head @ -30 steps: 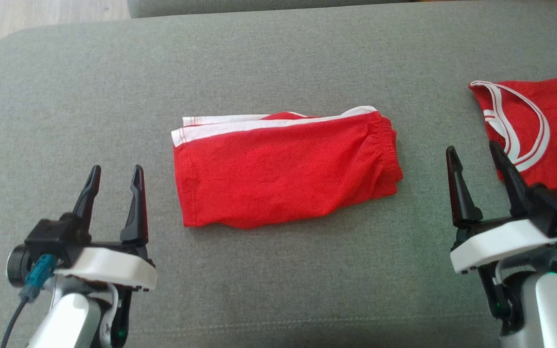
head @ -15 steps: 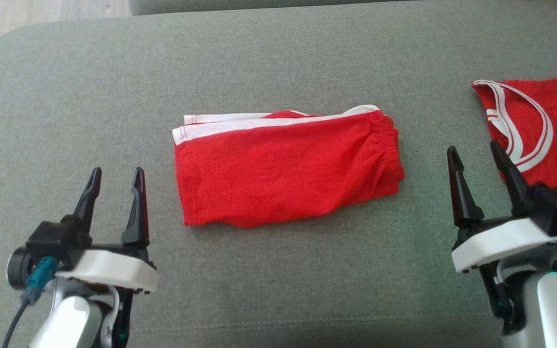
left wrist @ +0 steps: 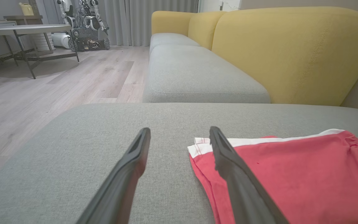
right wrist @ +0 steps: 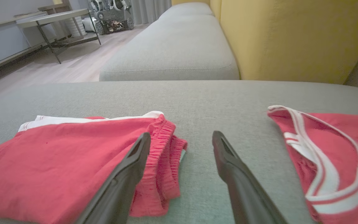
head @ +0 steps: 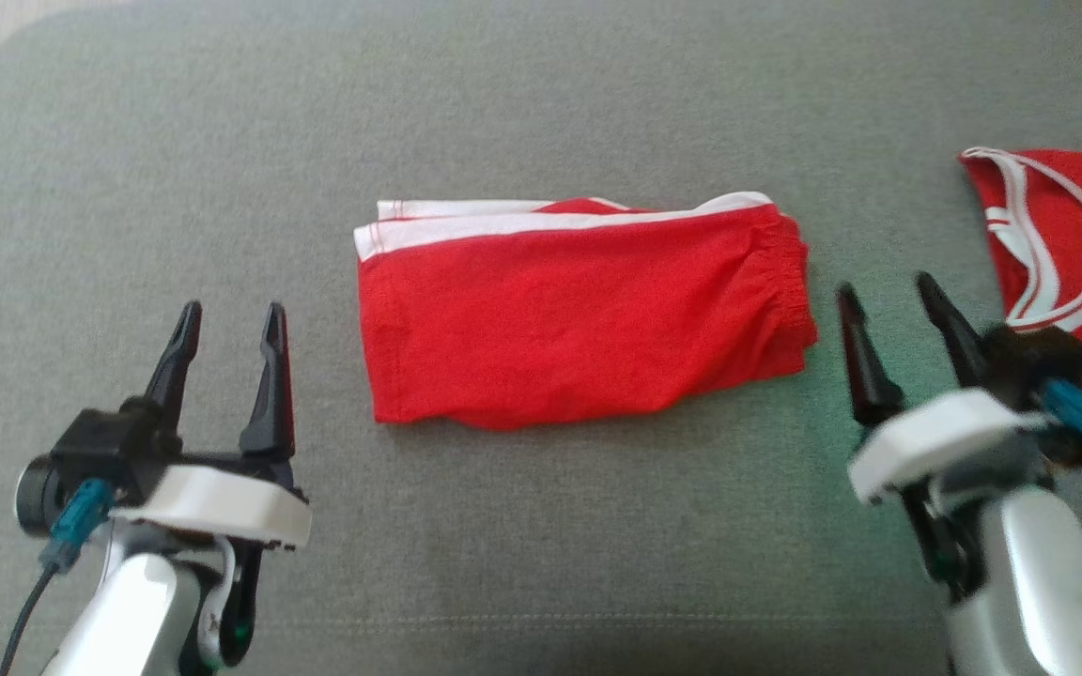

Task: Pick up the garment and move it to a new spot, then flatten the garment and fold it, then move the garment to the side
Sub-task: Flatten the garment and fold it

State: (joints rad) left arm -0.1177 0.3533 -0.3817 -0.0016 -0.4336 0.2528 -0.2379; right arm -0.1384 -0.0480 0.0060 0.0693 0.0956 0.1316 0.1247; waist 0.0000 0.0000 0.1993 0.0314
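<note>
A grey sofa cushion [head: 541, 103] carries everything, with a yellow backrest [left wrist: 291, 53] beyond it. The garment, red shorts [head: 579, 329] that look already folded, lies at the cushion's middle. A red jersey [head: 1058, 235] lies at the right edge. Both claws are released and empty: the left gripper [head: 231, 314] is near the hem end, the right gripper [head: 885, 286] just beside the waistband. To shift the shorts aside cleanly, pinch every layer at both ends and lift evenly.
</note>
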